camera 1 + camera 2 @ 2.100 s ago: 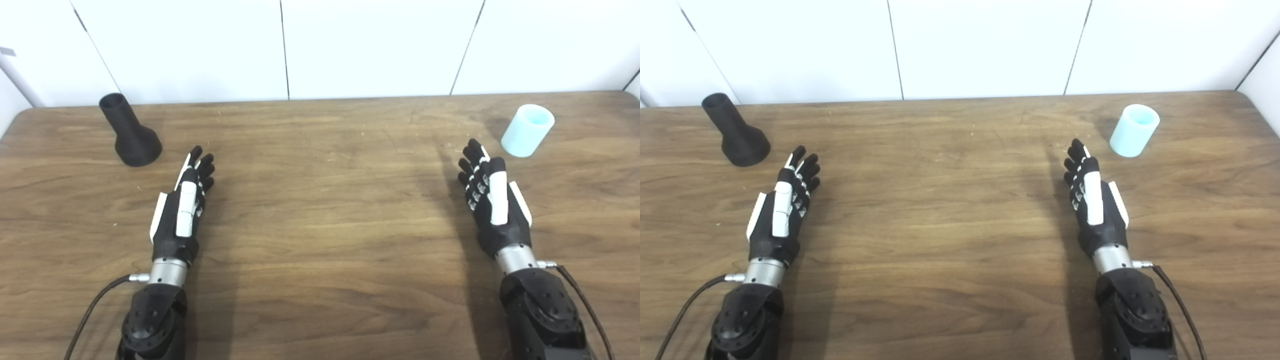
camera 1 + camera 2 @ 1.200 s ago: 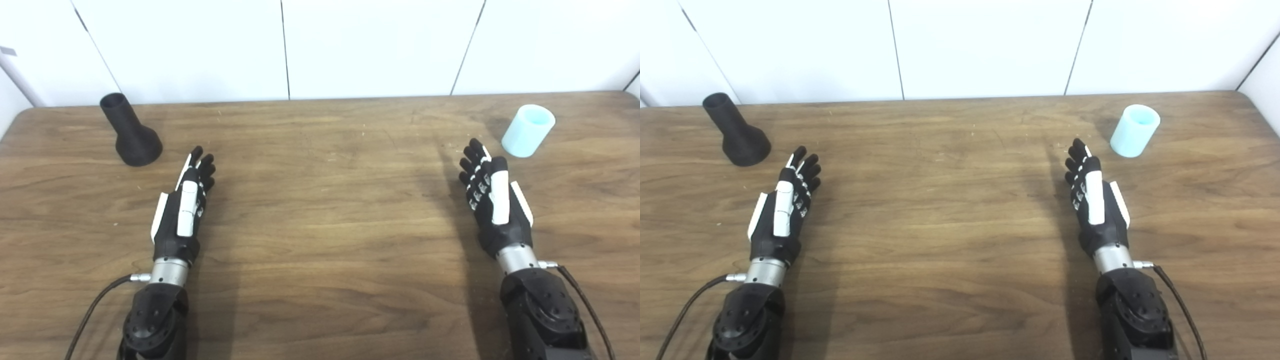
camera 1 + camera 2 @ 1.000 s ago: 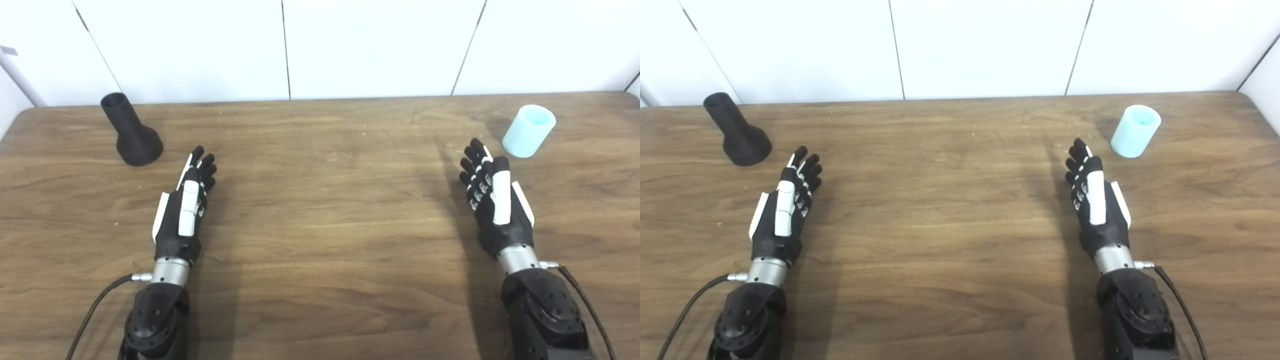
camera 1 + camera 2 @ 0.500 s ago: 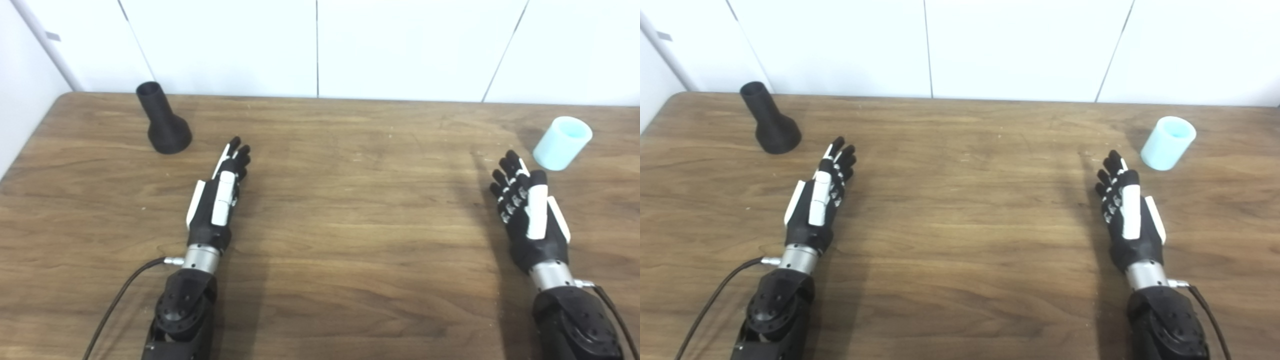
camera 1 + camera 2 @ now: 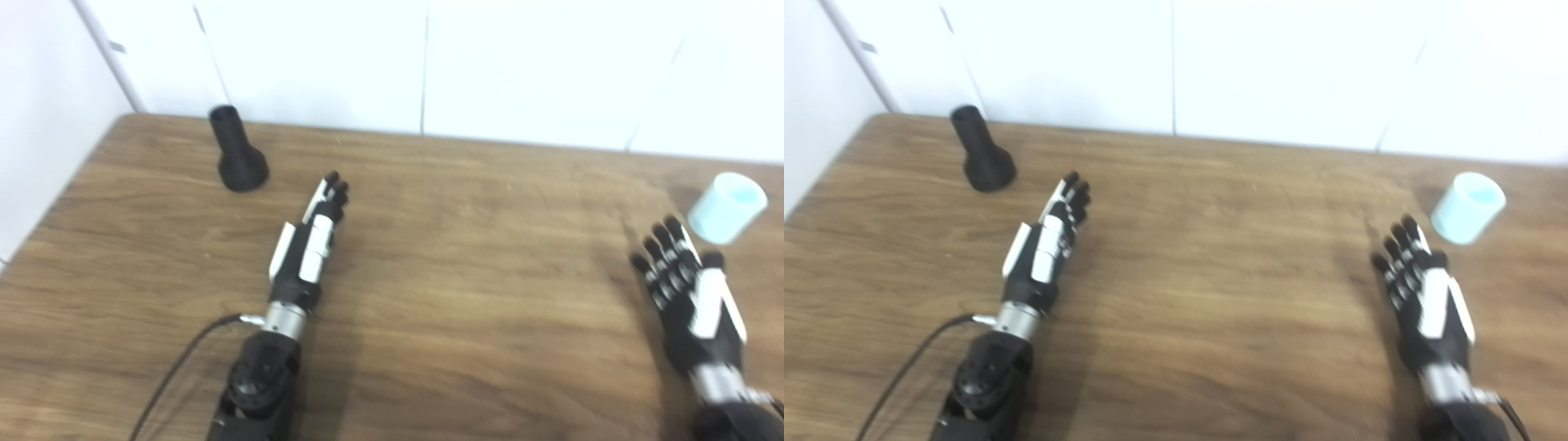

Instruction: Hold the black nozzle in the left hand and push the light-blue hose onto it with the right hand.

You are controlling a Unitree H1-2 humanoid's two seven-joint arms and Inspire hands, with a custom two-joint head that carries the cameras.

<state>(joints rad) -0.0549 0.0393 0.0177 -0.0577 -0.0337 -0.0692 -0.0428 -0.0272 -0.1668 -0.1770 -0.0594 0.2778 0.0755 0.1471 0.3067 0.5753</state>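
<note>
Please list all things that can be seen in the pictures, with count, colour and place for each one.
black nozzle: one, black, standing on its wide base at the far left of the table, apart from both hands.
light-blue hose: one short piece, light blue, standing on end at the far right of the table.
table: one, brown wood, under everything.
wall: white panels, behind the table.
left hand: one, black and white, open, holding nothing, near side of the nozzle.
right hand: one, black and white, open, holding nothing, near side of the hose.

both robot hands lie open, black nozzle (image 5: pixel 984 154) and light-blue hose (image 5: pixel 1468 207) untouched.
</note>
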